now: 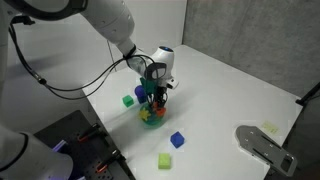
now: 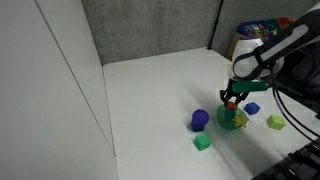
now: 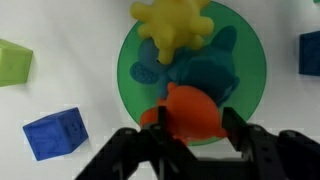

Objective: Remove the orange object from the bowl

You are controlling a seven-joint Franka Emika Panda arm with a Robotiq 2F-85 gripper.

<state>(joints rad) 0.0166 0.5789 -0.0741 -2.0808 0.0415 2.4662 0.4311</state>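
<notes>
Orange object framed between your jaws, at the near edge of the bowl
Left of the jaws a blue cube sits outside the rim; in the gap your gripper stands narrow, a finger close on each flank of the orange object, though you cannot tell if it is clamped; a straight lift looks cleanest, away from the yellow piece beyond

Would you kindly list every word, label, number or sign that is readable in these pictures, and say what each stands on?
No text can be read.
In the wrist view the orange object, the bowl and the blue cube bear no lettering.
The colourful package at the back in an exterior view may carry print, but it is too blurred to tell.
</notes>
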